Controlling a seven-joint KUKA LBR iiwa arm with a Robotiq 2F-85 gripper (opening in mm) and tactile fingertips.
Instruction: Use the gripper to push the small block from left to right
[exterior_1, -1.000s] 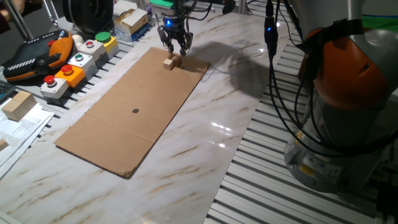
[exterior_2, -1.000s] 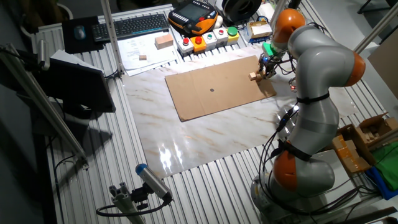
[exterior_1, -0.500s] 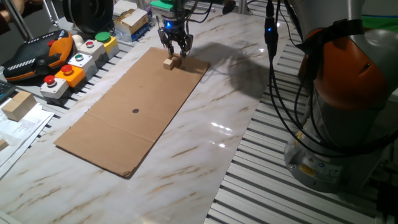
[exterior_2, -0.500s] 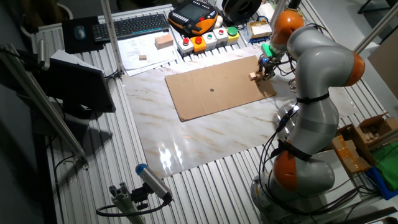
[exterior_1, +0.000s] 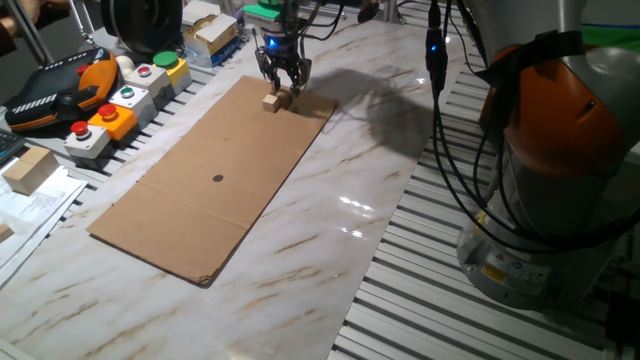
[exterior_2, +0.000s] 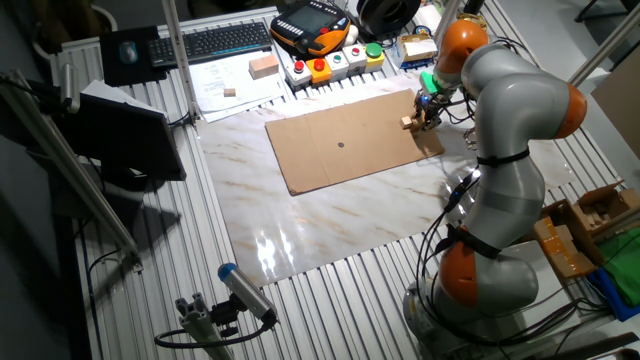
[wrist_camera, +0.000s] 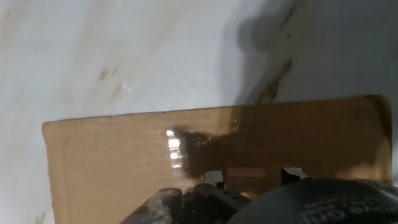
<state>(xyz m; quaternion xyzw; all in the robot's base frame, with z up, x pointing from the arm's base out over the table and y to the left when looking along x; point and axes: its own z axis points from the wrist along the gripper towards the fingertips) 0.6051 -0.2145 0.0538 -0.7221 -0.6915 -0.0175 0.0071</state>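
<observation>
Starting close in, the hand view mostly shows the cardboard (wrist_camera: 124, 155) with the marble tabletop (wrist_camera: 112, 43) past its edge. A pale tan patch right at the dark housing at the bottom is probably the block (wrist_camera: 247, 174), but it's too shadowed to be sure.

From one fixed view, the block (exterior_1: 271, 101) looks like a small plain wooden cube, sitting on the cardboard (exterior_1: 210, 180) near its far corner. My guess is it's light and stiff, nothing fragile. Cardboard should give it some grip, so I'd expect it to slide rather than skate, but being that small it could spin or tip if it gets nudged off-centre or high up. No need to grab it. I'd put a finger flat and low against the middle of one side face.

The end effector (exterior_1: 283, 85) is right over the block, its fingers down around or just behind it. I can't tell if they're touching. The fingers look a bit spread with nothing held, but how far apart they really are isn't clear from here.

The other fixed view agrees: the block (exterior_2: 407, 123) is just beside the end effector (exterior_2: 428, 112) at the cardboard's (exterior_2: 340, 150) end nearest the arm.
</observation>
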